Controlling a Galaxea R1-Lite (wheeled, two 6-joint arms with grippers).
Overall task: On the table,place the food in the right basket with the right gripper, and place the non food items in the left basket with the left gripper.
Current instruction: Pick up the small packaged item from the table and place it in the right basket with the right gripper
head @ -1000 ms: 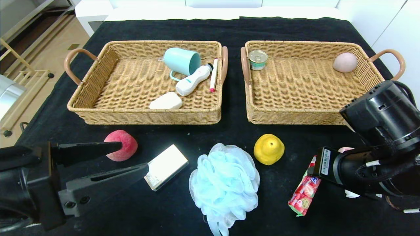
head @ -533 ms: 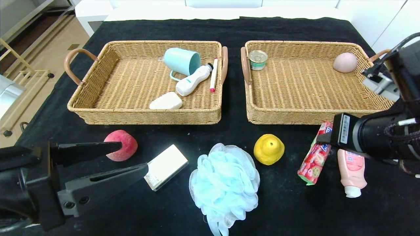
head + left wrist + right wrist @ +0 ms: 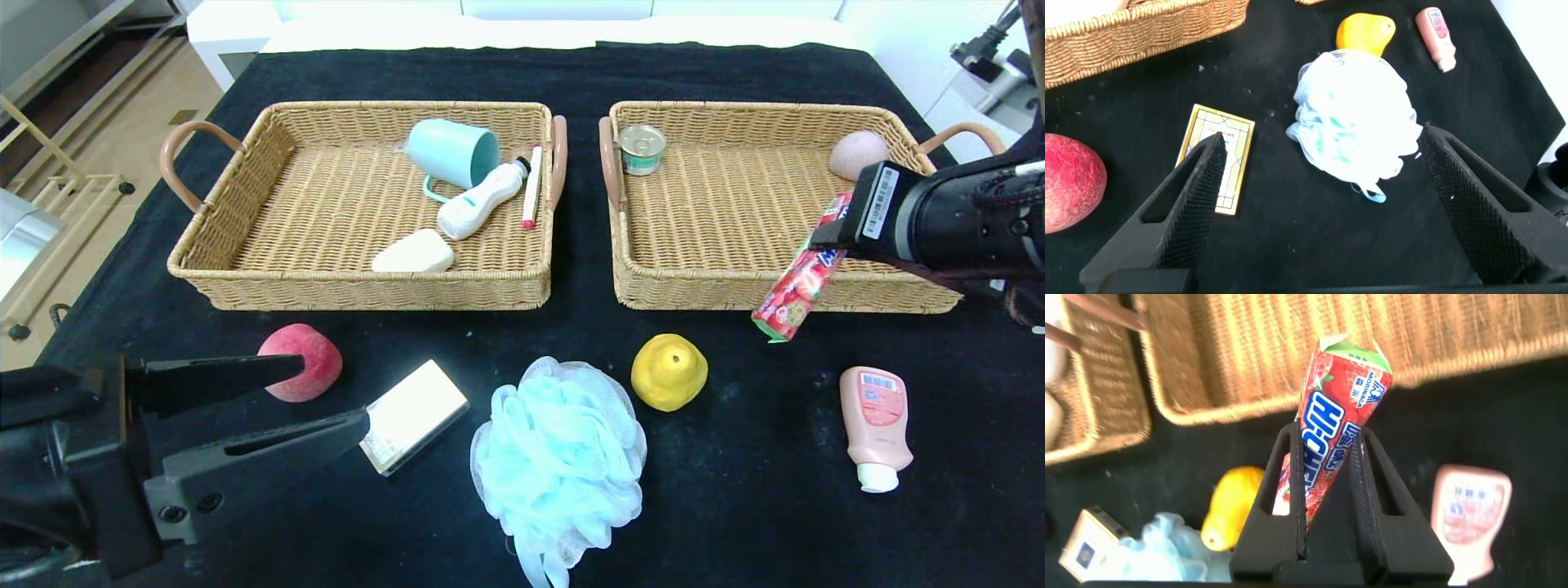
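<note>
My right gripper (image 3: 824, 245) is shut on a red strawberry candy pack (image 3: 796, 290), also seen in the right wrist view (image 3: 1331, 400), and holds it in the air over the front rim of the right basket (image 3: 702, 290). That basket holds a tin can (image 3: 642, 149) and a pink egg-shaped item (image 3: 856, 153). My left gripper (image 3: 326, 396) is open and empty at the front left, above a flat cream box (image 3: 414, 415), near a red peach (image 3: 302, 362). A blue bath pouf (image 3: 559, 457), a yellow pear (image 3: 669, 371) and a pink lotion bottle (image 3: 876, 425) lie on the black table.
The left basket (image 3: 359, 290) holds a teal cup (image 3: 453, 152), a white bottle-shaped device (image 3: 479, 198), a red-tipped pen (image 3: 532, 186) and a white soap bar (image 3: 414, 251). The table's right edge borders white cabinets.
My right gripper has lifted the candy pack from the table beside the lotion bottle and carried it back towards the right basket's front rim. The lotion bottle is now uncovered. The left arm has not moved.
</note>
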